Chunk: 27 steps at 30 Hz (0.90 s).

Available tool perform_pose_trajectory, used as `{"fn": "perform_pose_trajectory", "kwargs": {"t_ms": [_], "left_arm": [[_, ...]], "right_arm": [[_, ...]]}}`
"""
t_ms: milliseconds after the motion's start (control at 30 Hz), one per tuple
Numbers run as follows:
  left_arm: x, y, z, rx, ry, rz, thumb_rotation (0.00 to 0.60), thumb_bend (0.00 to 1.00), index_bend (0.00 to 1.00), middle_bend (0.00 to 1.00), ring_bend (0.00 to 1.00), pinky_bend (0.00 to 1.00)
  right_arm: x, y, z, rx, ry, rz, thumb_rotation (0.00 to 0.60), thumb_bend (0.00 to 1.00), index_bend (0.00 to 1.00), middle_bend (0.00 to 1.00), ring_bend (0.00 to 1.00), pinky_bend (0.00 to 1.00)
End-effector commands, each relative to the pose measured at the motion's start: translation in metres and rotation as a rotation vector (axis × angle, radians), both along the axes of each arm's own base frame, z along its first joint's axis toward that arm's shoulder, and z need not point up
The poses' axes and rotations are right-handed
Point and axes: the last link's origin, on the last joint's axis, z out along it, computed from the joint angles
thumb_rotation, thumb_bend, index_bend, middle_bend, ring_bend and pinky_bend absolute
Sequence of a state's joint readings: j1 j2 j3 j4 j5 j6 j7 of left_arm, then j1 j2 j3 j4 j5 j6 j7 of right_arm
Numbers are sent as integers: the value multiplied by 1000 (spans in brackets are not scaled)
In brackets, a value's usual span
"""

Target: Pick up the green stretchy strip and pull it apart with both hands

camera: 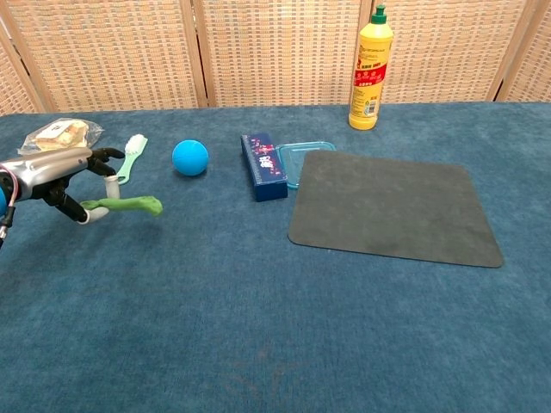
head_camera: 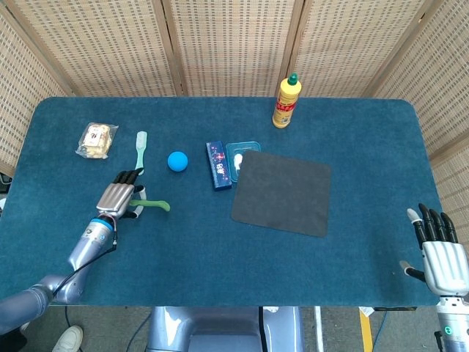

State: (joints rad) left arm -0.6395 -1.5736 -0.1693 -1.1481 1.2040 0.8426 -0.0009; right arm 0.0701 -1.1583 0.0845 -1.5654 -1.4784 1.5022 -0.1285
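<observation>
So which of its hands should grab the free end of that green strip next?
The right hand, though it is poorly placed: it rests open at the table's far right edge. The left hand already pinches one end of the green strip, lifted off the cloth, so only the right is free.

Bright, even light; soft faint shadows; both views sharp; no glare
</observation>
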Motion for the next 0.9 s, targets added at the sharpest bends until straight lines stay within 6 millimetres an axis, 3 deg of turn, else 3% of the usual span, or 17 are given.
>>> {"fn": "perform_pose_trajectory", "kwargs": {"t_ms": [33, 400, 700, 767, 900], "left_arm": [[14, -8, 7, -22, -186, 2, 600, 483, 746, 0, 0, 0], [66, -14, -17, -200, -592, 45, 600, 483, 750, 0, 0, 0], [131, -7, -47, -332, -732, 11, 600, 508, 758, 0, 0, 0], [153, -6, -52, -364, -774, -5, 600, 508, 759, 0, 0, 0], [173, -4, -57, -388, -796, -18, 600, 510, 761, 0, 0, 0]], "right_arm": [[0, -2, -1, -1, -9, 9, 600, 0, 0, 0, 0, 0], [12, -28, 0, 27, -22, 93, 600, 0, 60, 0, 0, 0], [55, -68, 1, 198, -255, 257, 600, 0, 252, 0, 0, 0], [71, -82, -2, 233, -253, 327, 600, 0, 282, 0, 0, 0], [87, -96, -6, 259, -223, 388, 600, 0, 312, 0, 0, 0]]}}
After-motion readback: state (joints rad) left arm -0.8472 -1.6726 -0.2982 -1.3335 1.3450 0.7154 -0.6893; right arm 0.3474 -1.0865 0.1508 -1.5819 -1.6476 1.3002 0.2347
